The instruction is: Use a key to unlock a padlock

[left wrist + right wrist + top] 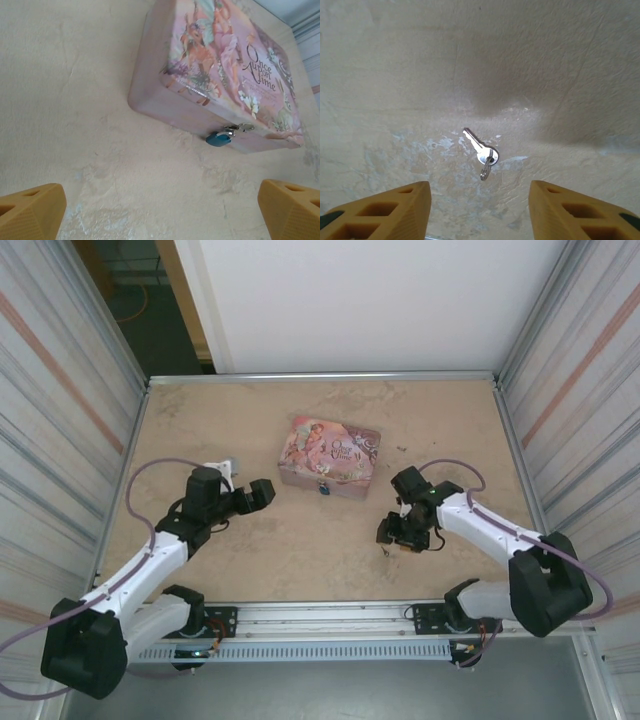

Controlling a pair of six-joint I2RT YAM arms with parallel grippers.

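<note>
Currently, at far left, the left hand (260,494) sits beside the pink tin box (330,455) and apart from it, pointing toward it. Its fingers are spread wide with nothing between them. In the left wrist view the two orange fingertips (32,210) stand at the bottom corners, well apart, with bare bench (75,100) between them.

The tin box lies flat near the middle of the bench, lid facing up, turned slightly askew. The padlock (218,139) hangs at the middle of the box's near wall. Its blue body is low against that wall, close to the bench surface; I cannot tell whether it touches the bench. Its small silvery shackle (231,131) runs up to a metal loop (245,127) at the lid edge. Whether the shackle is latched is too small to tell. In the top view the padlock (324,488) shows as a dark blue speck on the near wall.

To the right of the box and apart from it, the right hand (397,536) points down at the bench, fingers spread, holding nothing. In the right wrist view the key (479,146) lies flat on the bench ahead of the gap between the two fingertips (387,212), touching neither. It is silvery, with a small ring (485,171) through its head. The top view shows the key as a small glint just beside the right hand.
</note>
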